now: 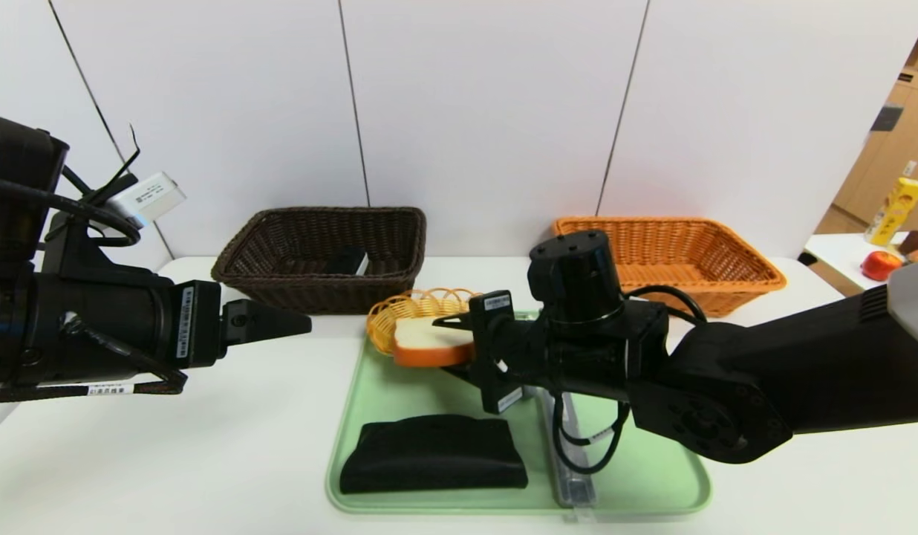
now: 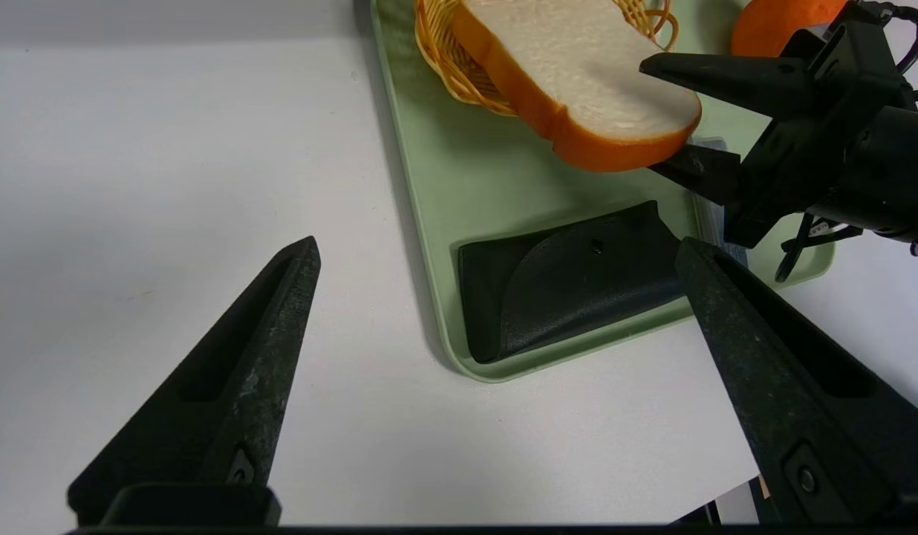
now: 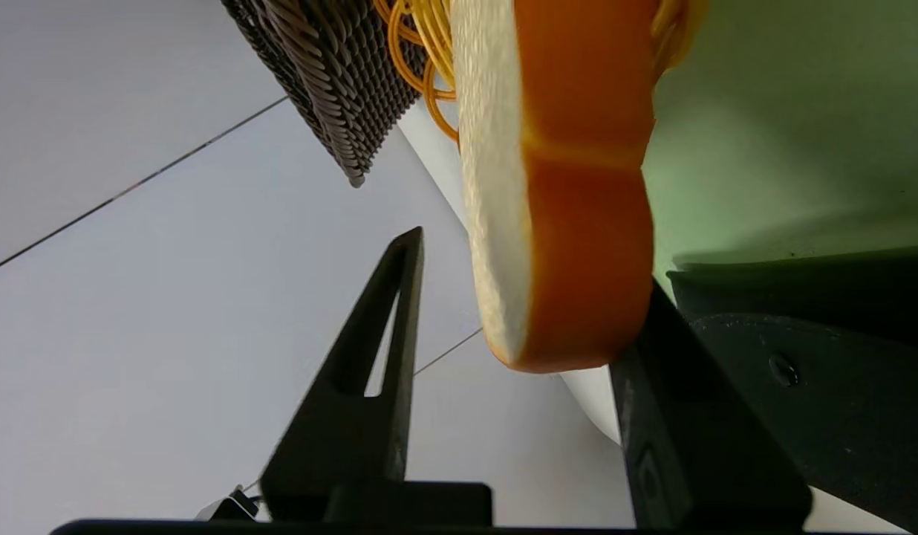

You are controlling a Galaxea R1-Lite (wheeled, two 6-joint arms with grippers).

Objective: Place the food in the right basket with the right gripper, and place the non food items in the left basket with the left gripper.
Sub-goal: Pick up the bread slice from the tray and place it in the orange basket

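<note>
The bread slice (image 1: 428, 343) leans on the small yellow basket (image 1: 414, 305) over the green tray (image 1: 652, 479). My right gripper (image 1: 446, 345) is open and straddles the slice's near end; in the right wrist view (image 3: 529, 267) one finger touches the crust (image 3: 585, 245) and the other stands apart. The orange fruit (image 2: 775, 22) shows behind that gripper. The black pouch (image 1: 433, 462) and the slim grey case (image 1: 574, 475) lie on the tray. My left gripper (image 1: 295, 323) is open and empty above the table, left of the tray. The peeler is out of view.
The dark brown basket (image 1: 258, 238) stands at the back left with a dark, white-edged item (image 1: 347, 261) inside. The orange-tan basket (image 1: 741, 260) stands at the back right. A red apple (image 1: 881, 264) and a yellow carton (image 1: 894, 212) sit on a far side table.
</note>
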